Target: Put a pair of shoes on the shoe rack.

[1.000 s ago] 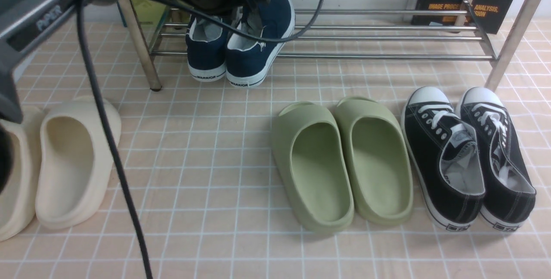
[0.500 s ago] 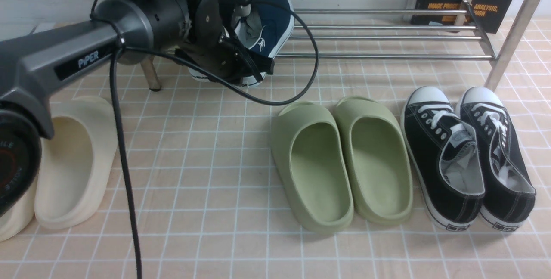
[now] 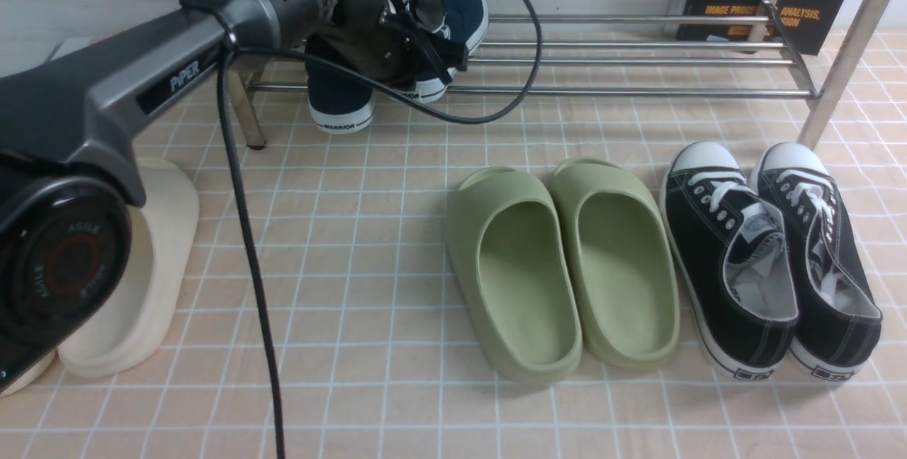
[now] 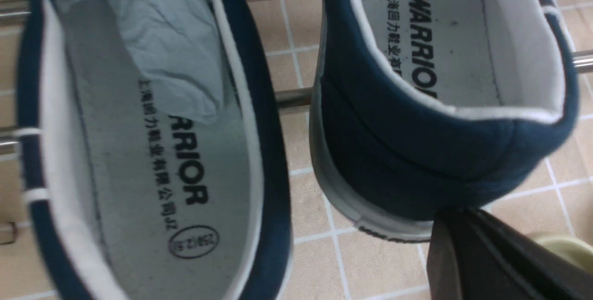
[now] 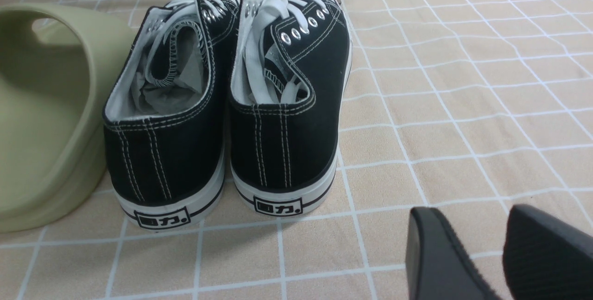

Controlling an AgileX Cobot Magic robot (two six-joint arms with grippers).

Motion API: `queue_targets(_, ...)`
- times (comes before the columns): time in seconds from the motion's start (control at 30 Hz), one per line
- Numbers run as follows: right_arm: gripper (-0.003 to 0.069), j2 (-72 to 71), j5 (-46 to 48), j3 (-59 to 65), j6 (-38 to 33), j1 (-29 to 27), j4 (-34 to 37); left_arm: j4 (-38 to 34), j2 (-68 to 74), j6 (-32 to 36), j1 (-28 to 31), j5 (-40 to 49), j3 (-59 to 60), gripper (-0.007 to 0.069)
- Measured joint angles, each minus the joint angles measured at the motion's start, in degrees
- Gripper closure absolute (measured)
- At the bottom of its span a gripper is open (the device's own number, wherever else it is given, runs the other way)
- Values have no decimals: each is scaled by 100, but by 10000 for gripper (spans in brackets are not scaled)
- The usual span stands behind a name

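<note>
- Right-hand navy sneaker (image 3: pixel 464 9) now sits deeper on chrome rack (image 3: pixel 638 93), near 12 o'clock; mate (image 3: pixel 340 94) stays put, heel overhanging.
- Left tool (image 4: pixel 468 226) closed, probably pushing heels in.
- Right tool (image 5: pixel 463 216) parted, idle.
- Likely: nudge mate.

open tiled floor (image 3: pixel 340 303) left of green slides (image 3: pixel 563 275)

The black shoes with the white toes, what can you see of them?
The black sneakers look like canvas, with white toe caps, white laces, pale stitching, silvery eyelets and white soles. Each heel has a small label. They stand upright, side by side on the tiled floor, toes toward the shiny rack, right of the green slides. No gripper touches them.
</note>
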Motion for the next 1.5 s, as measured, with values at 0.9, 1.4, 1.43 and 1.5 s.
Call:
queue_targets(0.9,421,0,0,0,0,0,0,441,-6365,47,0,1339,4066,606)
queue_targets(1.4,421,0,0,0,0,0,0,750,-8218,3,0,2475,4744,602)
queue_targets(1.43,421,0,0,0,0,0,0,847,-8260,3,0,2635,4748,602)
queue_targets(1.5,421,0,0,0,0,0,0,950,-8298,3,0,2790,4748,600)
